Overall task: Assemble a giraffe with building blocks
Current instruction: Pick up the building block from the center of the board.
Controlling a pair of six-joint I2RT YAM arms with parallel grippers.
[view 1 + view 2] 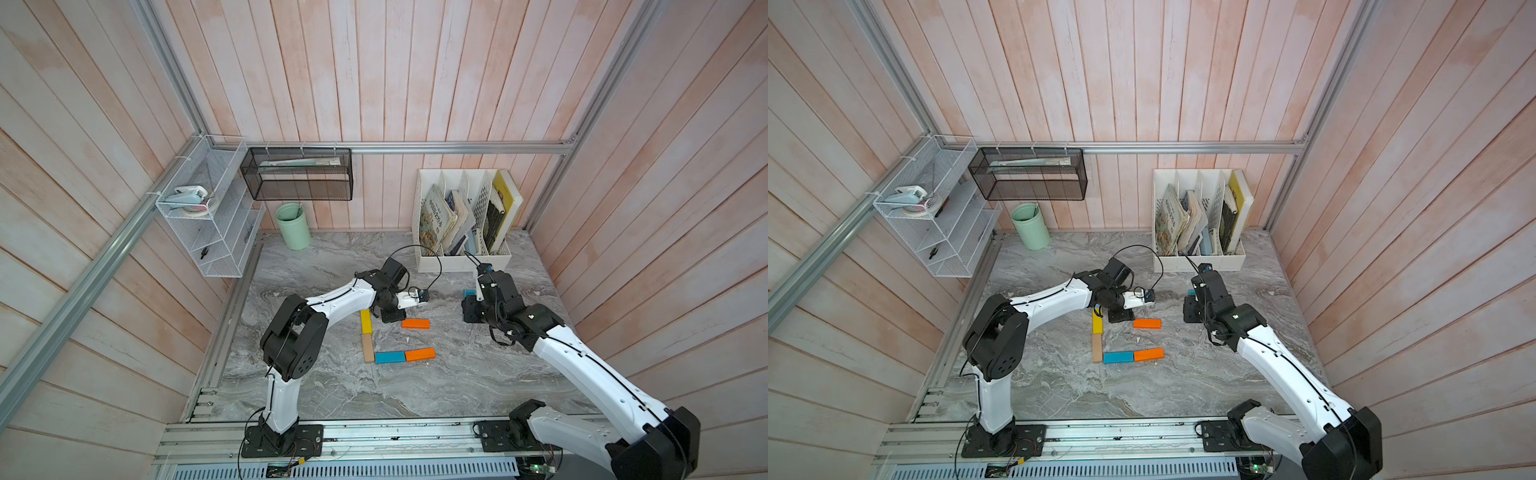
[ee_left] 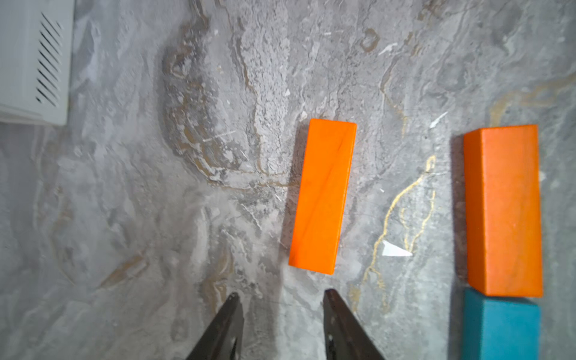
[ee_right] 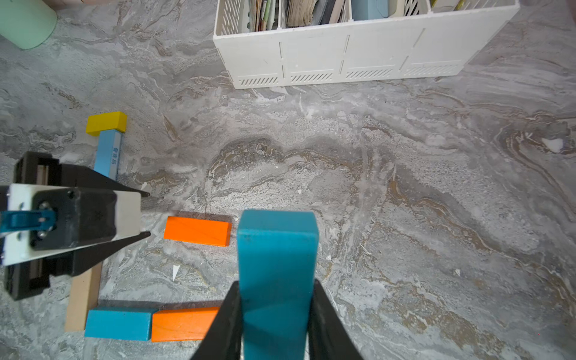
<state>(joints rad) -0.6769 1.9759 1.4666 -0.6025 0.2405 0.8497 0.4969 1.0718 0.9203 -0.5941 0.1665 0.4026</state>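
The part-built giraffe lies flat: yellow head (image 3: 106, 123), light blue bar (image 3: 107, 156), yellow bar (image 1: 366, 321), tan bar (image 1: 368, 348), then a teal block (image 1: 390, 357) and an orange block (image 1: 420, 354) end to end. A loose orange block (image 1: 415, 323) (image 2: 322, 196) lies beside them. My left gripper (image 2: 282, 294) (image 3: 147, 214) hovers open and empty just short of that block's near end. To the right, above the table, my right gripper (image 3: 277, 286) (image 1: 471, 311) is shut on a teal block (image 3: 277, 249) that sticks out past its fingertips.
A white file organizer (image 1: 461, 262) with books stands at the back right, close behind the right gripper. A green cup (image 1: 293, 226) stands at the back left. A white wire rack (image 1: 208, 216) and a black mesh basket (image 1: 297, 174) hang on the walls.
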